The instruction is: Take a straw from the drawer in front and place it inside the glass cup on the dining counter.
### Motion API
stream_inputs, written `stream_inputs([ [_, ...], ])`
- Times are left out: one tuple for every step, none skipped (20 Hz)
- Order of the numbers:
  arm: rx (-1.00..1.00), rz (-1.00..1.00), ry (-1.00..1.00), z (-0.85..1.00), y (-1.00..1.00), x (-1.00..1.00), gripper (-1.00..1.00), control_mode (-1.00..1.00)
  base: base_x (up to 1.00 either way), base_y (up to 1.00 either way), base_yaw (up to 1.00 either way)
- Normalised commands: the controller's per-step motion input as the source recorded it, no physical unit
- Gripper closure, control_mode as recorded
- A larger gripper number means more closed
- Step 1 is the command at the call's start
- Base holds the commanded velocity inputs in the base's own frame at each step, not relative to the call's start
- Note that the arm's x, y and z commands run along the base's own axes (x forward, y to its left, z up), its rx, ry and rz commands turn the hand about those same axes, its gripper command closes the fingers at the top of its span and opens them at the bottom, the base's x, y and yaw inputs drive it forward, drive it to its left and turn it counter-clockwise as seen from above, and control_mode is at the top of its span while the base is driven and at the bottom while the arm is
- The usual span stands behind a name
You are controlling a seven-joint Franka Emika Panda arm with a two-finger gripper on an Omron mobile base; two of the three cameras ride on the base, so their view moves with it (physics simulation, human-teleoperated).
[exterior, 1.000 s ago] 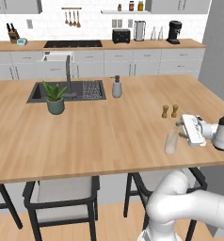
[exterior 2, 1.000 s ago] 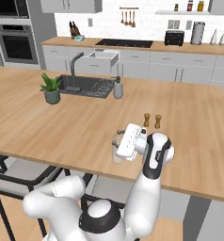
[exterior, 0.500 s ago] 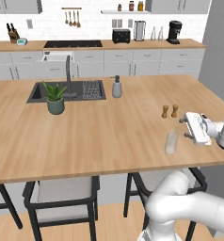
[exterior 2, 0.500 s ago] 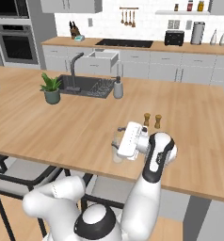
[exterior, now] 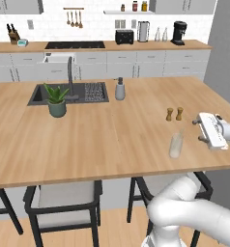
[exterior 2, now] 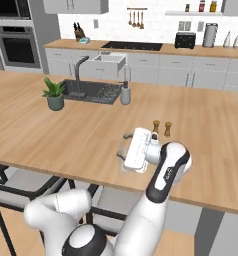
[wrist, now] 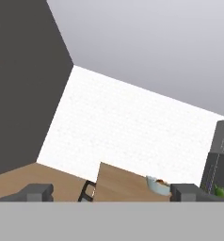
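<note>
One glass cup [exterior: 175, 145] stands at right centre of the left base view on the dining counter [exterior: 88, 140], a pale straw [exterior: 179, 136] upright inside it; the gripper [exterior: 202, 130], beside it a second ago, has drawn back rightward and now sits apart, jaws spread wide and empty; two brown shakers [exterior: 174, 114] stand just behind.

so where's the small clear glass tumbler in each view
Left base view: the small clear glass tumbler stands at right of centre, near the wood counter's front edge, left of the gripper.
Right base view: glass tumbler just below centre, partly behind the white hand.
Hand view: not in it.
Shared landmark: the two small brown shakers just beyond it.
</note>
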Motion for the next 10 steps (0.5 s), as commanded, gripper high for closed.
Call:
stream_inputs([
  [0.01,0.0,-0.02,0.27,0.05,-0.77,-1.0,-1.0,0.0,0.0,0.0],
  [0.01,0.0,-0.03,0.29,0.04,-0.8,-1.0,-1.0,0.0,0.0,0.0],
  [0.0,0.0,-0.04,0.35,0.05,-0.81,-1.0,-1.0,0.0,0.0,0.0],
  [0.0,0.0,-0.03,0.33,0.04,-0.8,-1.0,-1.0,0.0,0.0,0.0],
  [0.0,0.0,-0.02,0.28,0.04,-0.81,-1.0,-1.0,0.0,0.0,0.0],
  [0.01,0.0,-0.02,0.27,0.05,-0.8,-1.0,-1.0,0.0,0.0,0.0],
  [0.01,0.0,-0.02,0.29,0.02,-0.8,-1.0,-1.0,0.0,0.0,0.0],
  [0.01,0.0,-0.01,0.32,0.02,-0.77,-1.0,-1.0,0.0,0.0,0.0],
  [0.02,0.0,0.0,0.34,0.0,-0.72,-1.0,-1.0,0.0,0.0,0.0],
  [0.03,0.0,0.0,0.32,0.0,-0.67,-1.0,-1.0,0.0,0.0,0.0],
])
